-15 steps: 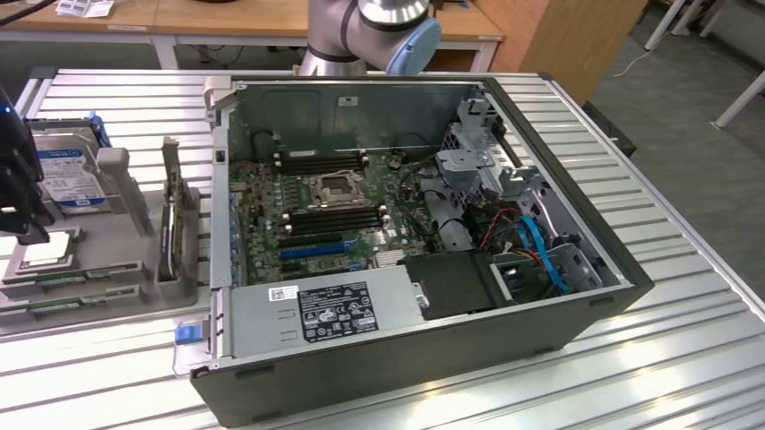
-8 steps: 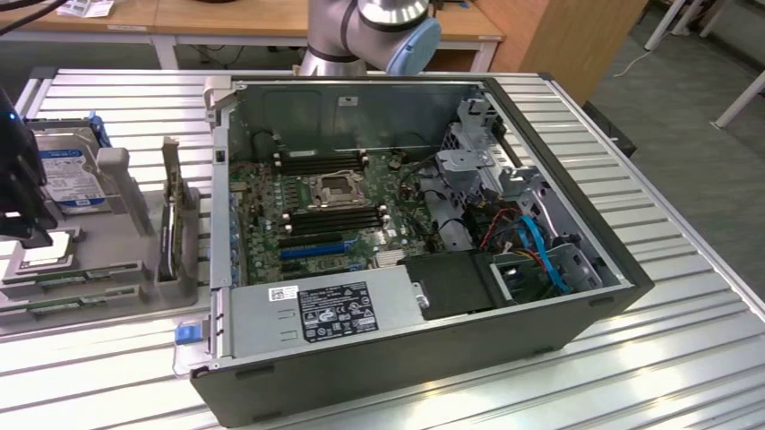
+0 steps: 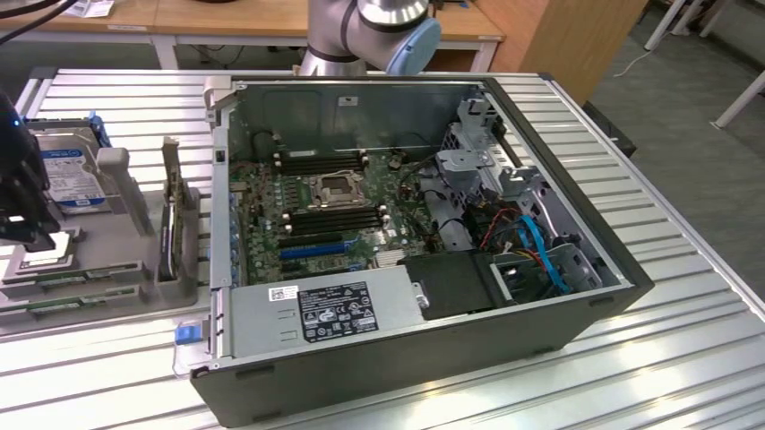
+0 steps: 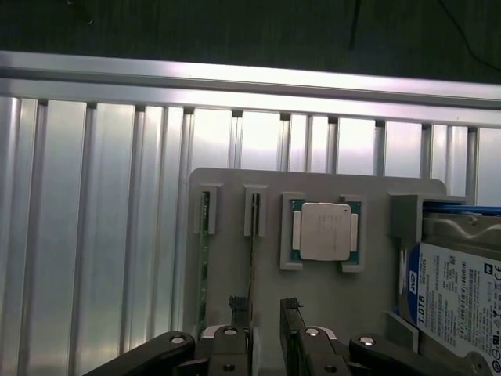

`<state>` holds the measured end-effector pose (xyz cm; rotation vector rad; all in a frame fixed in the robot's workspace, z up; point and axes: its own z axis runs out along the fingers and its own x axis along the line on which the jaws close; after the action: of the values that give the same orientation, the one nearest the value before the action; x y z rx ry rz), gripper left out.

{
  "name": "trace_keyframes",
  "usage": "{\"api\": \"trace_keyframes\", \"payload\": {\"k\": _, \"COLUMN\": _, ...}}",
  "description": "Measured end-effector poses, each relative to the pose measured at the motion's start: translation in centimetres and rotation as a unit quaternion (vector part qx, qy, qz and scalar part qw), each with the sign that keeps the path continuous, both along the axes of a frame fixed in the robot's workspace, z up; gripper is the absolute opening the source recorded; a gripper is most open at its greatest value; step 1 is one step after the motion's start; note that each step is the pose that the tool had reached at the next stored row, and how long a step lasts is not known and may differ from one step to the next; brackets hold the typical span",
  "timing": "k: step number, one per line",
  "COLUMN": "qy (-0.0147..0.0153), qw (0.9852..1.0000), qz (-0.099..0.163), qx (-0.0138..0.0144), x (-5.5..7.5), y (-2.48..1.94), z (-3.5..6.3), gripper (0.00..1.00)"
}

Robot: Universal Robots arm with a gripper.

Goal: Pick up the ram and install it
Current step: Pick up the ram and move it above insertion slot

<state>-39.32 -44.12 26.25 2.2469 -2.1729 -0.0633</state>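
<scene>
Two green ram sticks stand on edge in slots of a grey holder (image 4: 344,313): one ram stick (image 4: 204,266) nearer the holder's edge, the other ram stick (image 4: 253,258) beside it. My gripper (image 4: 264,333) hovers open just above the holder, and that second stick runs toward one of its fingers (image 4: 235,341). Nothing is between the fingers. In the exterior view the gripper (image 3: 34,235) hangs at the far left over the holder, with the ram sticks (image 3: 72,273) lying below it. The motherboard's black slots (image 3: 340,219) flank the CPU socket inside the open case.
A square silver CPU chip (image 4: 325,233) and a blue-labelled hard drive (image 4: 458,294) sit on the same holder. The open computer case (image 3: 418,340) stands on the ribbed aluminium table (image 3: 669,376), to the exterior view's right of the holder. The arm's base (image 3: 358,36) rises behind the case.
</scene>
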Motion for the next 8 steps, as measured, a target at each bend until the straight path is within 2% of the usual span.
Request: {"api": "trace_keyframes", "payload": {"k": 8, "qy": 0.0000, "qw": 1.0000, "qz": 0.000, "qx": 0.0000, "x": 0.00, "y": 0.00, "z": -0.66, "gripper": 0.30}}
